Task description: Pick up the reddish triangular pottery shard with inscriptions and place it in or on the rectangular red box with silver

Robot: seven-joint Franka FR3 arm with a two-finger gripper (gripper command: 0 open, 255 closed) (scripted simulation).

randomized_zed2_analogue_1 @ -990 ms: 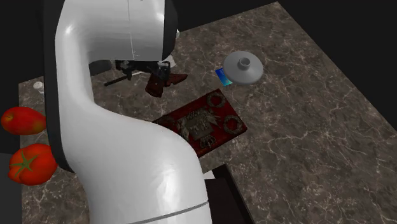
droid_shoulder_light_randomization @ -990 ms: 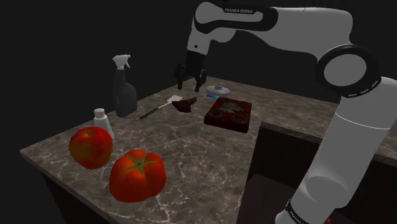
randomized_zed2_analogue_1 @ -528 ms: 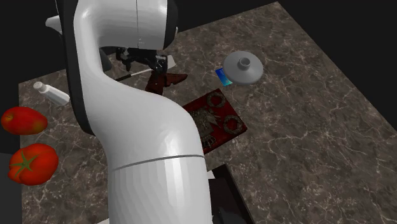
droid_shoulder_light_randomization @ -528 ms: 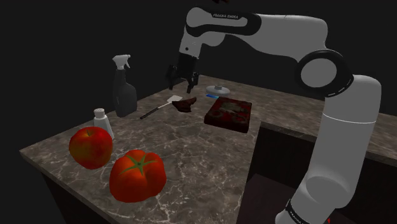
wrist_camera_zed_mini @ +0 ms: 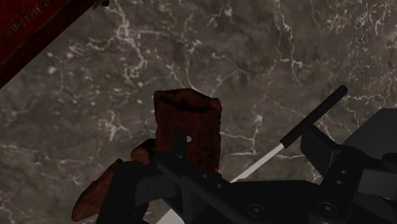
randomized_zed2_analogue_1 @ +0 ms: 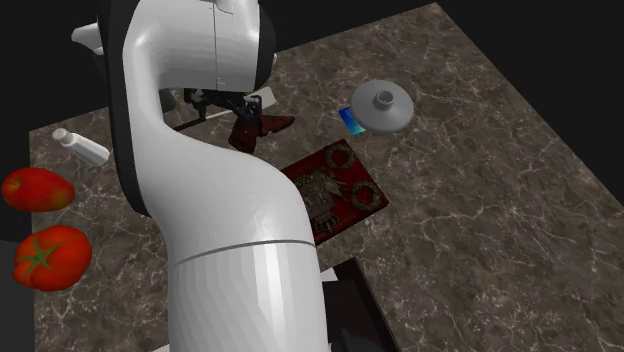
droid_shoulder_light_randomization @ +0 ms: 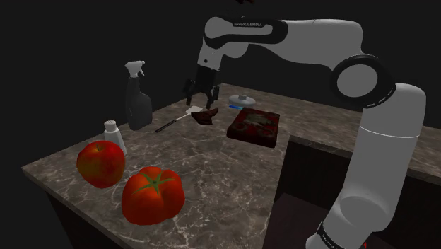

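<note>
The reddish-brown pottery shard [droid_shoulder_light_randomization: 206,116] lies on the dark marble counter [droid_shoulder_light_randomization: 212,170], just to the shoulder view's left of the red rectangular box [droid_shoulder_light_randomization: 254,126] with silvery ornament on its lid. My gripper [droid_shoulder_light_randomization: 196,96] hangs open a little above the shard's far-left end and holds nothing. In the second exterior view the shard [randomized_zed2_analogue_1: 262,127] lies beside the gripper [randomized_zed2_analogue_1: 228,103], with the box [randomized_zed2_analogue_1: 335,190] nearer the stand. The wrist view looks down on the shard [wrist_camera_zed_mini: 188,124] close below the fingers, and a corner of the box [wrist_camera_zed_mini: 32,32] shows beyond it.
A spatula [droid_shoulder_light_randomization: 178,119] with a black handle lies touching the shard's side. A dark spray bottle [droid_shoulder_light_randomization: 138,99], a small white bottle [droid_shoulder_light_randomization: 113,134] and a red apple and a big tomato [droid_shoulder_light_randomization: 101,163] [droid_shoulder_light_randomization: 153,194] stand to the shoulder view's left. A grey lid [randomized_zed2_analogue_1: 383,105] and a blue card [randomized_zed2_analogue_1: 350,121] lie behind the box.
The gripper has moved to the shoulder view's left and lower, now hanging closer above the shard. The shard and the box have not moved.
</note>
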